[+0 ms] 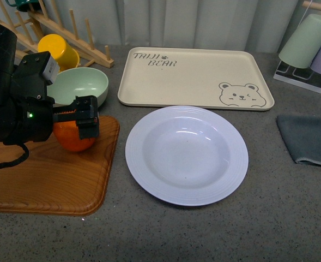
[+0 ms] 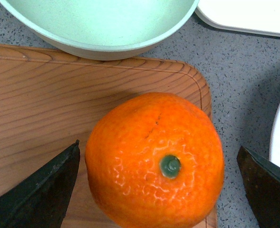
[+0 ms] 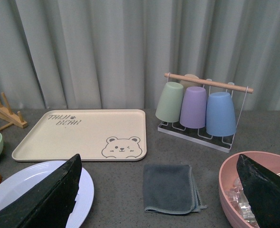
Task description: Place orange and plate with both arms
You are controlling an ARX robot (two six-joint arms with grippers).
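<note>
Loosely, left gripper (image 2: 158, 147) straddles orange (image 2: 154, 164); jaws apart.

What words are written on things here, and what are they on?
"TALU" (roughly, the last letters are unclear): far-left corner of the beige tray.
"BEAR": just under that word, on the same tray.
No other writing shows on anything else.

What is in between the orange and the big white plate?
The wooden tray's rim, then bare grey counter. One finger of the left pincer hangs there too. The left wrist view shows it best.
</note>
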